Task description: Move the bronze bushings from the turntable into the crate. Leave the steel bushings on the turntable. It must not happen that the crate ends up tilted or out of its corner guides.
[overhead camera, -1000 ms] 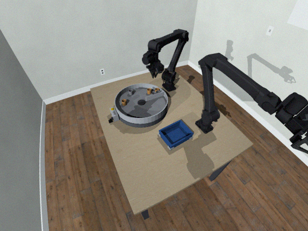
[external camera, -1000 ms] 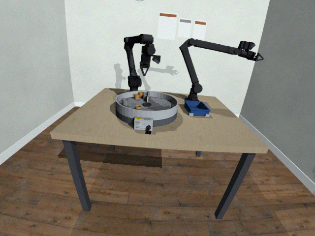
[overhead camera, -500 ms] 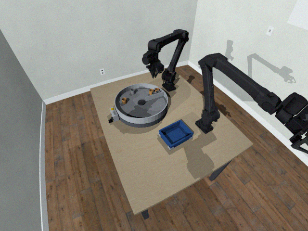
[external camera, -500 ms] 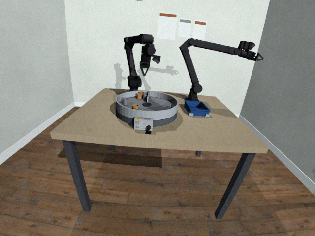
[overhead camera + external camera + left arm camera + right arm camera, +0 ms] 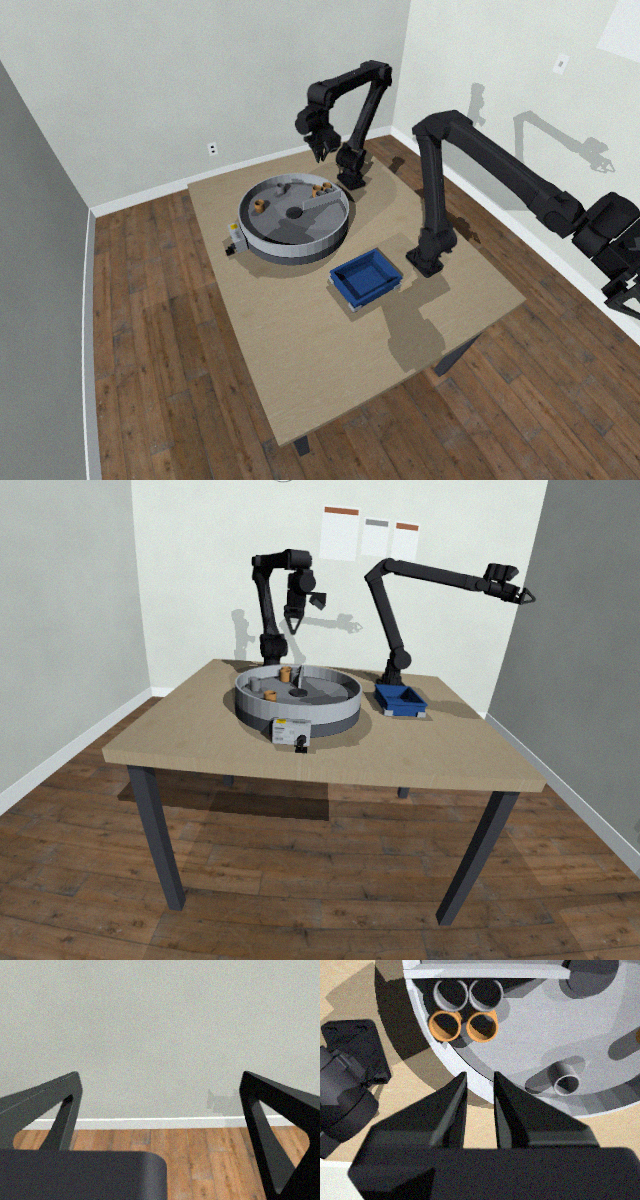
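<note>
The turntable (image 5: 294, 251) (image 5: 310, 712) (image 5: 470, 1072) is resting on the table (image 5: 289, 330) (image 5: 320, 761), and the three bronze bushings in view are all standing inside its rim. Two of them, one bronze bushing (image 5: 317, 190) (image 5: 482, 1040) and a second bronze bushing (image 5: 327, 186) (image 5: 445, 1040), are standing near the divider (image 5: 323, 200) (image 5: 300, 676) (image 5: 485, 971); two steel bushings, one (image 5: 435, 995) and another (image 5: 502, 996), are sitting between that pair and the divider. A lone bronze bushing (image 5: 259, 206) (image 5: 270, 695) is standing well apart from the group, and a lone steel bushing (image 5: 280, 189) (image 5: 254, 684) (image 5: 560, 1071) is standing between it and the group. The right tool (image 5: 319, 157) (image 5: 293, 630) (image 5: 480, 1080) is pointing down, hanging above the rim on the side of the bronze pair; its fingers are standing close together with a narrow gap, pinching nothing. The left tool (image 5: 628, 302) (image 5: 528, 597) (image 5: 160, 1080) is reaching out past the edge of the table, its fingers spreading wide around nothing, with only wall and floor showing beyond them. The blue crate (image 5: 377, 294) (image 5: 404, 708) is sitting level on the table beside the turntable, within its pale guides (image 5: 353, 307) (image 5: 388, 713) at the corners that are showing, and no bushing is showing inside it. A small box (image 5: 237, 237) (image 5: 292, 732) is standing beside the turntable's outer wall
</note>
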